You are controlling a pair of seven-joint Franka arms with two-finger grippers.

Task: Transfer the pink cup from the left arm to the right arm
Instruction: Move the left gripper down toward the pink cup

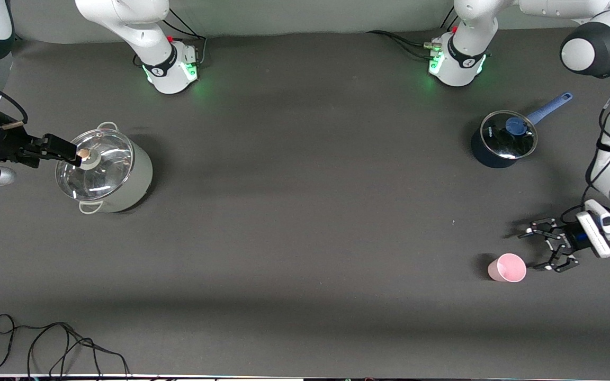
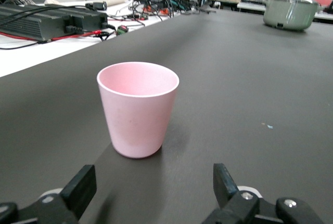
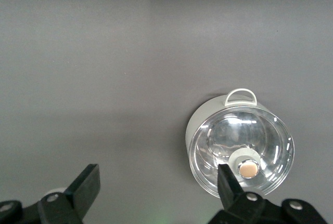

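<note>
- The pink cup [image 1: 507, 268] stands upright on the dark desk [image 1: 305, 222], rim up, toward the left arm's end and nearer to the front camera than the blue saucepan [image 1: 503, 138]
- The left end effector [image 1: 540, 248] sits low just beside the pink cup, on the cup's side toward the left arm's end of the desk, not touching it
- Its skeletal fingers [image 1: 548, 263] are spread wide and hold nothing; in the left wrist view the pink cup [image 2: 138, 108] stands ahead of the left end effector [image 2: 151, 190], with clear desk between the cup and the fingertips [image 2: 80, 185]
- The right end effector [image 1: 64, 149] hovers over the grey-green pot [image 1: 105, 168], far from the pink cup at the right arm's end of the desk
- In the right wrist view the right end effector [image 3: 156, 187] has its fingers [image 3: 86, 185] parted wide with nothing between them; the pot's glass lid [image 3: 242, 151] and its knob [image 3: 248, 168] lie below, one finger lining up close to the knob
- The blue saucepan carries a glass lid with a blue knob [image 1: 515, 126], and its handle [image 1: 549, 107] points away from the pink cup
- A loose black cable [image 1: 56, 344] lies on the desk, nearer to the front camera than the pink cup and toward the right arm's end
</note>
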